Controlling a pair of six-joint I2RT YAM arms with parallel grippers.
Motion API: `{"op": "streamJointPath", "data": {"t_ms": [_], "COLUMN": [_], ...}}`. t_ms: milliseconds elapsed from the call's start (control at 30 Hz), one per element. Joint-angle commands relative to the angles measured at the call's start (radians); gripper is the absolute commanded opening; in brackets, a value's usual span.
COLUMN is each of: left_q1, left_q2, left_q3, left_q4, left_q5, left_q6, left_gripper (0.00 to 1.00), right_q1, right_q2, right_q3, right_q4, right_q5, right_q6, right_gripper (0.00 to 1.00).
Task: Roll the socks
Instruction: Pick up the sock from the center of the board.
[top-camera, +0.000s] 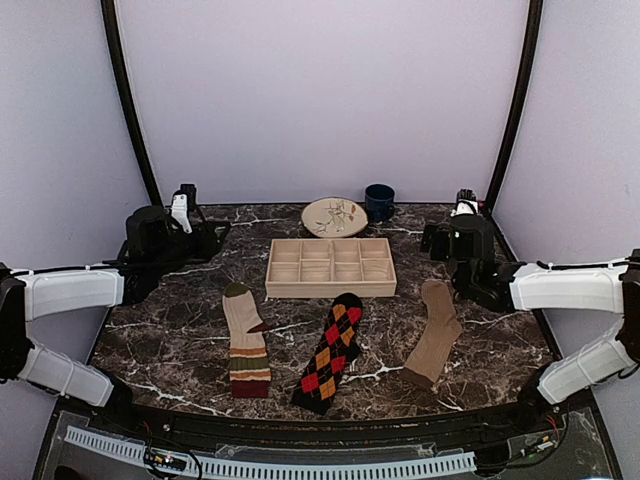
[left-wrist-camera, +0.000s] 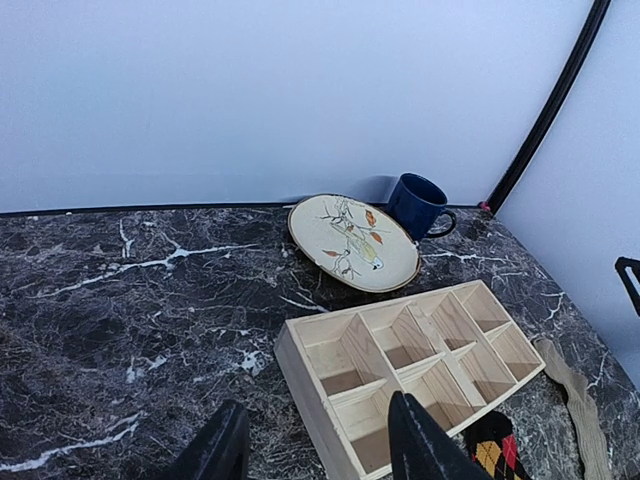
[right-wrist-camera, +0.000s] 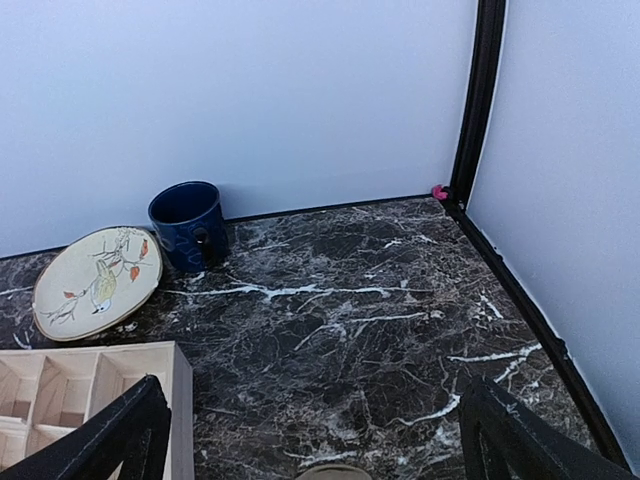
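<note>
Three socks lie flat near the table's front edge: a beige striped sock (top-camera: 246, 345) on the left, a black argyle sock (top-camera: 330, 352) in the middle and a plain tan sock (top-camera: 435, 333) on the right. My left gripper (top-camera: 200, 240) hovers at the back left, apart from the socks; its fingers stand partly open with nothing between them (left-wrist-camera: 320, 450). An argyle sock corner (left-wrist-camera: 492, 450) shows beside the left gripper's right finger. Raised at the back right, my right gripper (top-camera: 455, 240) stands wide open and empty (right-wrist-camera: 320, 445). The tan sock's tip (right-wrist-camera: 335, 472) peeks in just below.
A wooden compartment tray (top-camera: 330, 267) sits mid-table behind the socks. A patterned plate (top-camera: 334, 216) and a dark blue mug (top-camera: 379, 201) stand by the back wall. White walls with black corner posts close in the table.
</note>
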Motion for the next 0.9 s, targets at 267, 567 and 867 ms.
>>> {"op": "streamJointPath", "data": {"t_ms": [267, 567, 867], "left_q1": [-0.224, -0.368, -0.404], "left_q2": [-0.080, -0.149, -0.170], "left_q3": [-0.072, -0.244, -0.315], "left_q4": [-0.047, 0.060, 0.095], "left_q5": [-0.382, -0.465, -0.483], "left_q6": [0.129, 0.126, 0.108], "left_gripper": [0.51, 0.52, 0.52], "right_q1": [0.323, 0.601, 0.737], "right_q2": [-0.010, 0.081, 0.244], "right_q3": [0.058, 0.072, 0.105], "right_q4": [0.020, -0.076, -0.171], "right_q5": [0.083, 0.091, -0.011], "right_q6": [-0.231, -0.307, -0.239], "right_gripper": [0.93, 0.92, 0.91]}}
